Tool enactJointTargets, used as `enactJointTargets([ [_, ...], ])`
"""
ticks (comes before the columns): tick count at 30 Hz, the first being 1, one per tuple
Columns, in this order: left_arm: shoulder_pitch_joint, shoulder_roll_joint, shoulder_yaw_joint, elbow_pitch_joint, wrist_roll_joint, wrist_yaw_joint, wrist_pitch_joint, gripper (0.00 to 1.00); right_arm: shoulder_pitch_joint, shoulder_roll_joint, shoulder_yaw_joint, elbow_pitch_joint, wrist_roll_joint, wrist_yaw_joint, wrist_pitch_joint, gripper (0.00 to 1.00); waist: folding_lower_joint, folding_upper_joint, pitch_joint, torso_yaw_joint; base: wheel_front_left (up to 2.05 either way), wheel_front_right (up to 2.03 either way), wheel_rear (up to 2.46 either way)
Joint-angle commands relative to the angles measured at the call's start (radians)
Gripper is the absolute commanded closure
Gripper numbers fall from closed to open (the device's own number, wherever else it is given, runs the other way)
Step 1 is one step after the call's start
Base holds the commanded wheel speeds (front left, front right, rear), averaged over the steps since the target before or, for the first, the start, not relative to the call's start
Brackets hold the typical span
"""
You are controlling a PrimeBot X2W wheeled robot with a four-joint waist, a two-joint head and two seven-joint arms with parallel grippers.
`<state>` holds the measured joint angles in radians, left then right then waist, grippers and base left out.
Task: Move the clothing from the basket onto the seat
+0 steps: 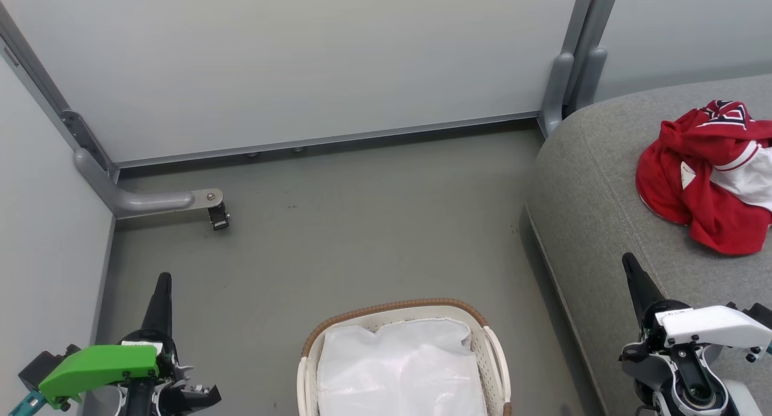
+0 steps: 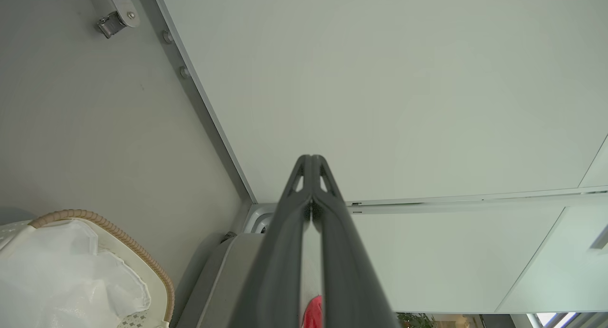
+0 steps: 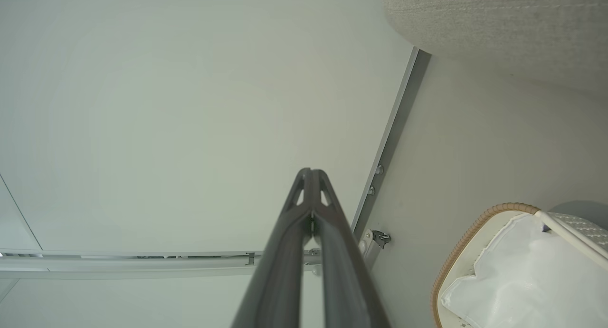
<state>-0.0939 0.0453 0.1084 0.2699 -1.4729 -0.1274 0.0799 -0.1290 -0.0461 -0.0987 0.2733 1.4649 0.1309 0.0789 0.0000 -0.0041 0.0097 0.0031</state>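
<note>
- The red clothing [image 1: 687, 187] lies in a crumpled heap on the grey seat [image 1: 591, 181], at the right of the head view.
- The basket [image 1: 395, 306] stands on the floor [image 1: 362, 235] beside the seat, with a white plastic liner [image 1: 398, 368] inside it.
- The left hand [image 1: 163, 280] is clenched, its fingers pressed together and empty, to the left of the basket.
- The right hand [image 1: 629, 260] is clenched and empty too, over the front part of the seat, near the clothing but apart from it.
</note>
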Motion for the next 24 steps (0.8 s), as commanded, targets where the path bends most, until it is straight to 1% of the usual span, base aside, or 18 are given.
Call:
enactJointTargets([
  [1, -0.023, 0.007, 0.005, -0.006, -0.023, -0.005, 0.005, 1.00, 0.014, -0.006, -0.006, -0.009, 0.022, 0.000, 0.008, 1.00, 0.0000, 0.0035, -0.001, 0.000, 0.00, 0.00, 0.00],
  [19, -0.028, 0.008, 0.009, -0.023, -0.143, -0.006, 0.039, 1.00, 0.021, -0.007, -0.020, -0.027, 0.149, 0.000, 0.039, 1.00, 0.0000, 0.0040, -0.008, -0.003, 0.00, 0.00, 0.00],
  [24, -0.028, 0.008, 0.009, -0.022, -0.140, -0.005, 0.039, 1.00, 0.020, -0.007, -0.019, -0.027, 0.148, 0.000, 0.039, 1.00, 0.0000, 0.0041, -0.009, -0.003, 0.00, 0.00, 0.00],
])
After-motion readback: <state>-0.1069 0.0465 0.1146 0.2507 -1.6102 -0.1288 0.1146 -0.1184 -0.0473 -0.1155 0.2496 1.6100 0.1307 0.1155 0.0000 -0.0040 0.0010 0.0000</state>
